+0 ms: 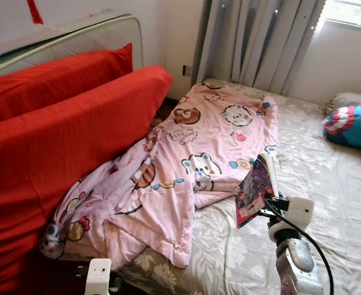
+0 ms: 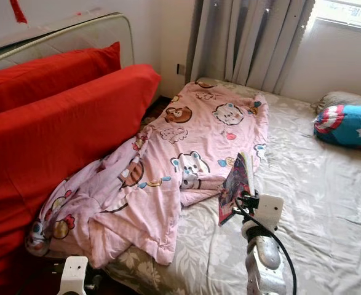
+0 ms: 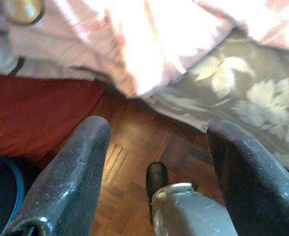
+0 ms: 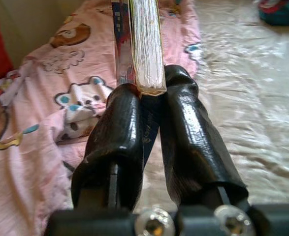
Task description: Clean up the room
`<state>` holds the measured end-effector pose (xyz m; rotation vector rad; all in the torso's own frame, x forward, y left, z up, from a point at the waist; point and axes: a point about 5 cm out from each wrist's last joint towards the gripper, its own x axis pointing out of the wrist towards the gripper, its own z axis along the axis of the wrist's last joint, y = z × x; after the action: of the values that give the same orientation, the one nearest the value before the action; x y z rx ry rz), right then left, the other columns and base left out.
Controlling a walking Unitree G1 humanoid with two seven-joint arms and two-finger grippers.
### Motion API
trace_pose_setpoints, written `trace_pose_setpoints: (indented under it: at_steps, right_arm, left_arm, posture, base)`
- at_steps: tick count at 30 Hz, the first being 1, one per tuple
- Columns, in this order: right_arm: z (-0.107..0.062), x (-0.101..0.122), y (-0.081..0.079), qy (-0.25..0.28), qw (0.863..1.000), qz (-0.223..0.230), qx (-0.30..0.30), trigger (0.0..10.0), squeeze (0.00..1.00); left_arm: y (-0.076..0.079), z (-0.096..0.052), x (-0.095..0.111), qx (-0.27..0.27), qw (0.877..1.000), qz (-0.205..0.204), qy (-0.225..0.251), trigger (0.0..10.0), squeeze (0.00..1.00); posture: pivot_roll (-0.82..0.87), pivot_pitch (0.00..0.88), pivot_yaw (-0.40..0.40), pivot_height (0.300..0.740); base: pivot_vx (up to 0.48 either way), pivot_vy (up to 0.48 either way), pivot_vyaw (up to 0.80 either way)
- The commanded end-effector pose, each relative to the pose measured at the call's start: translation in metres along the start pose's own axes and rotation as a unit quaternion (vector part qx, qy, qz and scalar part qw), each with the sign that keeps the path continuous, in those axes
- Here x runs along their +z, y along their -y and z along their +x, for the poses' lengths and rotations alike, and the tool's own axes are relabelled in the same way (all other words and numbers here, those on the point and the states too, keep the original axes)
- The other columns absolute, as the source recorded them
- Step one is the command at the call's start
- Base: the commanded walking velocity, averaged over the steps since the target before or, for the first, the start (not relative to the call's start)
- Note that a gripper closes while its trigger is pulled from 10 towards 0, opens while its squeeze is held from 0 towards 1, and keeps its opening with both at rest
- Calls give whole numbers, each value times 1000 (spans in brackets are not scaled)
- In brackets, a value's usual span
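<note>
Red cushions (image 1: 57,141) lean at the bed's left side, with wooden parquet floor (image 3: 134,162) below, where the left claw (image 3: 156,162) hangs released, fingers spread, beside the bed's edge. A pink cartoon-print blanket (image 1: 192,153) lies crumpled along the left part of the bed (image 1: 328,203), spilling over its near corner. On the grey floral sheet just right of the blanket, the right claw (image 4: 151,123) is clenched on a book (image 1: 254,187), held upright above the bed. Grey curtains (image 1: 254,43) hang behind the bed; a star-patterned pillow (image 1: 352,126) rests at its far right.
</note>
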<state>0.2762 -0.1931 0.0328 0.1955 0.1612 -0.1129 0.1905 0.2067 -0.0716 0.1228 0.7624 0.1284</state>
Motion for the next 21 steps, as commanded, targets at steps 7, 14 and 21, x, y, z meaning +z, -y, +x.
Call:
trace_pose_setpoints:
  at_steps: [7,14,21]
  right_arm:
    - [3,6,-4,17,1000,2,-3,10000,0]
    - [3,6,-1,18,1000,3,-13,10000,0]
    - [1,4,-2,16,1000,5,-13,10000,0]
  left_arm:
    - [5,-1,-2,0,1000,16,-5,10000,0]
    - [3,0,-1,1,1000,21,-3,10000,0]
    - [1,0,-1,2,1000,22,-2,10000,0]
  posture:
    - [-5,0,-104,740]
    - [-4,0,-100,740]
    - [2,0,-100,740]
  base:
    - [0,-188,-671]
    - [0,-316,-663]
    - [0,-206,-663]
